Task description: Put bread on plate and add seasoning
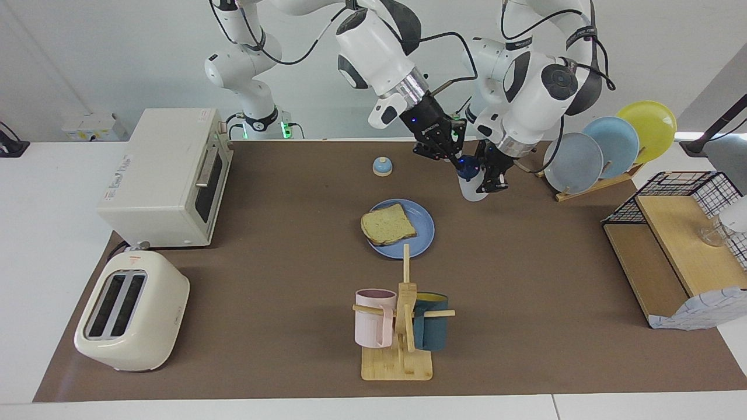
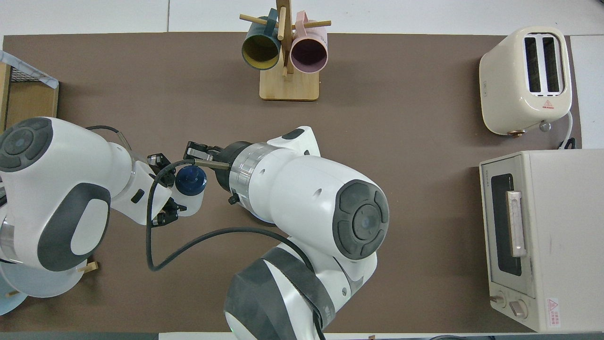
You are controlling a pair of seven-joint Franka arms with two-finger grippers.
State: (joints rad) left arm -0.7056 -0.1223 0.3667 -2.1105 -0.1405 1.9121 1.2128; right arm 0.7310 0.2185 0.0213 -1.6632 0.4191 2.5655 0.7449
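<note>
Navy-capped seasoning bottle [image 1: 471, 185] hangs above the table [image 1: 525, 262], at two o'clock from the blue plate [image 1: 421, 228] bearing the bread [image 1: 387, 225]. The left hand [image 1: 488, 179] clamps its body; the right hand [image 1: 457, 158], closed, is beside its cap.

From overhead, the right arm [image 2: 302, 198] hides the plate and bread. The oven [image 2: 542, 236] at 4 o'clock is cut by the edge.
</note>
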